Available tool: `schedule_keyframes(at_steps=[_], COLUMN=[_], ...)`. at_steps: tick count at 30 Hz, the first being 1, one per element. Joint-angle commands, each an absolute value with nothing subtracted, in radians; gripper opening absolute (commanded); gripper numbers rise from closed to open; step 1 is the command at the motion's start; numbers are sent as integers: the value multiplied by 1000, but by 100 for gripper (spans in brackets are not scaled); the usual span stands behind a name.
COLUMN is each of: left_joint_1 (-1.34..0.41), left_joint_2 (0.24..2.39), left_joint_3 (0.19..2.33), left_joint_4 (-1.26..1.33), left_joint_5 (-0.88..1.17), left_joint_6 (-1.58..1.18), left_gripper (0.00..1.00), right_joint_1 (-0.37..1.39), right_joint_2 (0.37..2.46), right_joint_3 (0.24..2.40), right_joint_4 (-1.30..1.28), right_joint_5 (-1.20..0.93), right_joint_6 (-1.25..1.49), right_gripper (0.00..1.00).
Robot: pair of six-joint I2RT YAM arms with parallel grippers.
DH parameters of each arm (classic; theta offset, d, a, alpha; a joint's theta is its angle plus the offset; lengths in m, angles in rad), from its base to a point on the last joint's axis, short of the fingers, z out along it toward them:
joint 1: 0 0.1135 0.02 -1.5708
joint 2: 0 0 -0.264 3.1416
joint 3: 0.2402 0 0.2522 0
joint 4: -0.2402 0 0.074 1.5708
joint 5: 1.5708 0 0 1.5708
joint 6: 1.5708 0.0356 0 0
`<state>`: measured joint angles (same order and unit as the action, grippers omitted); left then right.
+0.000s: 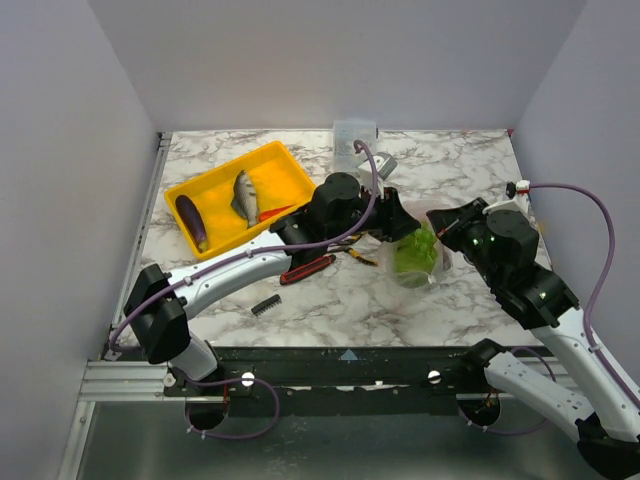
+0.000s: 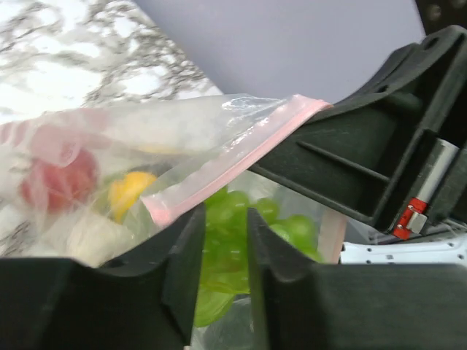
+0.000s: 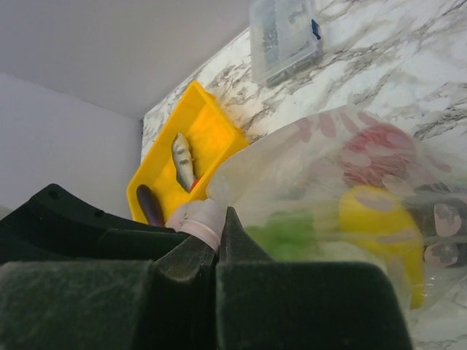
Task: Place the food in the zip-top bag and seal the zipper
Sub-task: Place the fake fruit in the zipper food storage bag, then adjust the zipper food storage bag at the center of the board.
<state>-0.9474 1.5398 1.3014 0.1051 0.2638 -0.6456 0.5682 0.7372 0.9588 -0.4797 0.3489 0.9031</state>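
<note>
My right gripper point(image 3: 220, 232) clamped tight on rim of clear crinkly plastic zip-top bag point(image 3: 314, 149); left gripper point(image 2: 226, 222) slightly parted, pinkish zipper strip point(image 2: 233, 153) touching one tip.

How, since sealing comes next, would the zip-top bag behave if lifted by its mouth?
Probably floppy: the zip-top bag creases and drapes around the grapes. Likely bottom-heavy, bulging where filled. The zipper looks stiffer, holding a straight edge.

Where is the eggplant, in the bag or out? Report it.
Out: the eggplant lies in the yellow tray, well apart from the zip-top bag.
</note>
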Motion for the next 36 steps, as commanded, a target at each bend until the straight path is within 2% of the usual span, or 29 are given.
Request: schedule_keyframes(at_steps=[1,3,4,7,12,18,22,29,31,33,35,36], left_joint_1=[-969,-970,-970,-970,-969,-960,-960,-962,-963,-966,-968,-968], left_joint_2=[1547,1537,1529,1485,1346,1223,1248,1321,1339,1366,1401,1412], left_joint_3=[1390,1382,1377,1361,1276,1169,1122,1021,1003,1016,1060,1080], left_joint_4=[-129,-149,-160,-180,-167,-172,-152,46,85,100,100,104], left_joint_5=[68,59,67,116,232,268,299,408,436,481,534,561], left_joint_6=[-598,-610,-608,-597,-596,-644,-743,-852,-865,-869,-862,-858], left_gripper=[39,55,58,59,52,55,57,58,55,47,23,7], right_joint_1=[572,571,572,572,572,572,571,572,571,572,571,572], right_joint_2=[735,739,742,746,746,744,745,738,731,724,718,717], right_joint_3=[999,997,998,1001,1011,1009,1006,1006,1005,1003,1008,1016], right_joint_4=[-422,-424,-427,-437,-450,-456,-452,-462,-469,-475,-481,-487], right_joint_5=[345,353,358,371,407,419,408,397,399,406,419,435], right_joint_6=[930,928,924,919,894,876,875,872,872,868,845,826], right_gripper=[0,0,0,0,0,0,0,0,0,0,0,0])
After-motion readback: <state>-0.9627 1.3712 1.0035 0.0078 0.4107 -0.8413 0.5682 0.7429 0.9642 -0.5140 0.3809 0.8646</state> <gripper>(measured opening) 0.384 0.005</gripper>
